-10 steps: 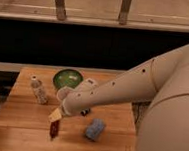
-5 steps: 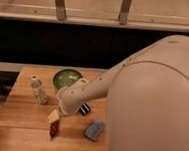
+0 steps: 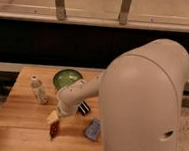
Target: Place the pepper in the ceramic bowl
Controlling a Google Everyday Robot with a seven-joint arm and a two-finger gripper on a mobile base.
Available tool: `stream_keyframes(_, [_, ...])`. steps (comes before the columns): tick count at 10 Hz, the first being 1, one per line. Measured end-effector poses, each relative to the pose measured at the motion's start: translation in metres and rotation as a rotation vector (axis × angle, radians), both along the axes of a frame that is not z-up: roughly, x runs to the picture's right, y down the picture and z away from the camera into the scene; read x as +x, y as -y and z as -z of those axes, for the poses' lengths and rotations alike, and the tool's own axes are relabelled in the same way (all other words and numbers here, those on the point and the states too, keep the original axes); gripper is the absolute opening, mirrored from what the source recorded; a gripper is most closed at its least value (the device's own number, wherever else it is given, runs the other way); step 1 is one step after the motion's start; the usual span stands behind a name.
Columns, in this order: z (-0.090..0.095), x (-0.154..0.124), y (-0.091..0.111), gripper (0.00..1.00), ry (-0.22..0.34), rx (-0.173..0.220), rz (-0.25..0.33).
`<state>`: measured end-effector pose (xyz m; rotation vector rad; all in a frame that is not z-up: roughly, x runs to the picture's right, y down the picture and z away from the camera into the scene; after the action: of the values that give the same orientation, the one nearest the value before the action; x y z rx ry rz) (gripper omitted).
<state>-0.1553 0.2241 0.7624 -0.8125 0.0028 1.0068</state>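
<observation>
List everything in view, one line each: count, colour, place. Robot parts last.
table: one, light wood, lower left of view.
ceramic bowl: one, glossy green, near the table's far edge.
whitish container: one, translucent, upright, left of the bowl.
black bar: one, black, mid-table, partly behind the arm.
blue-grey item: one, right of the pepper.
pepper: one, dark red, directly below the gripper.
arm: one, cream, fills the right side, reaching left.
gripper: one, pale yellowish tip, just above the pepper.

End effector blurred above pepper
</observation>
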Motion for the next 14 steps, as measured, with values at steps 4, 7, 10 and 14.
stream_keyframes(4, [-0.008,-0.010,-0.012,0.80,0.009,-0.040,0.014])
stream_keyframes(7, [-0.010,-0.020,-0.021,0.80,0.019,-0.063,0.021])
stream_keyframes(10, [-0.007,-0.038,-0.029,0.80,0.043,-0.079,0.044])
stream_keyframes(14, [-0.008,-0.057,-0.042,0.80,0.055,-0.100,0.096])
